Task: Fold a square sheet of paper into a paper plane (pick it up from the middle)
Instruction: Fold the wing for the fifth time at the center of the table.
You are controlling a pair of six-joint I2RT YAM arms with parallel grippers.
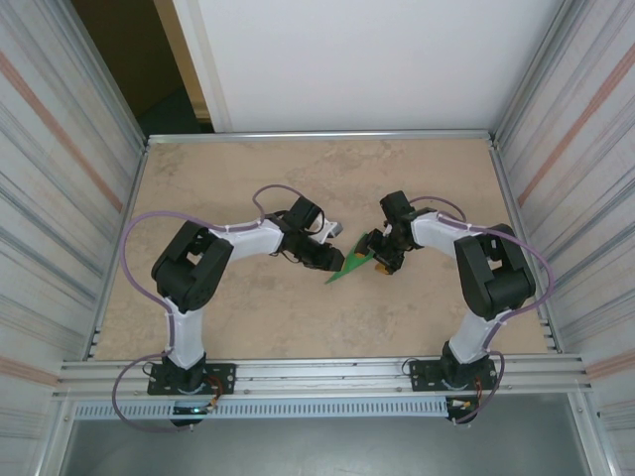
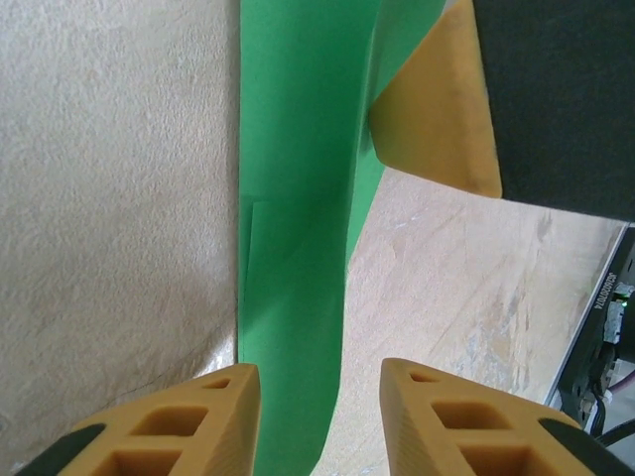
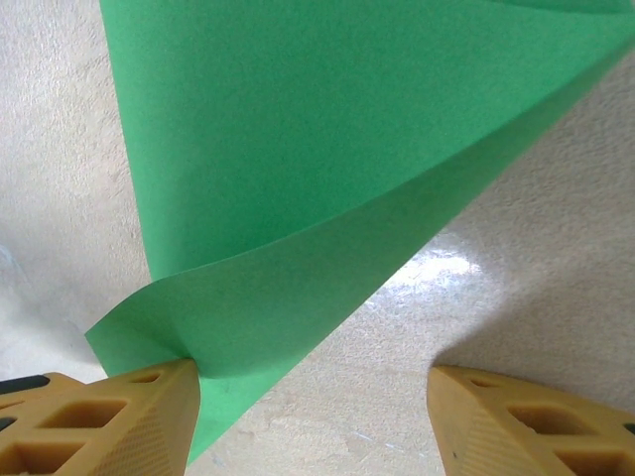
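Observation:
The green sheet of paper (image 1: 349, 267) is folded into a narrow pointed shape and lies on the table between my two grippers, its tip pointing to the near left. In the left wrist view a long strip of the paper (image 2: 298, 218) runs between the fingers of my left gripper (image 2: 319, 367). The jaws stand apart, and the paper lies close to the left finger. My right gripper (image 3: 313, 369) is wide open. A raised fold of the paper (image 3: 327, 178) leans against its left finger (image 3: 149, 416). The right gripper's pad (image 2: 437, 109) touches the paper's far end.
The tan table (image 1: 248, 307) is walled by ribbed metal panels on both sides, with an aluminium rail (image 1: 317, 372) along its near edge. Both arms reach inward to the middle, and their purple cables (image 1: 134, 238) loop beside them.

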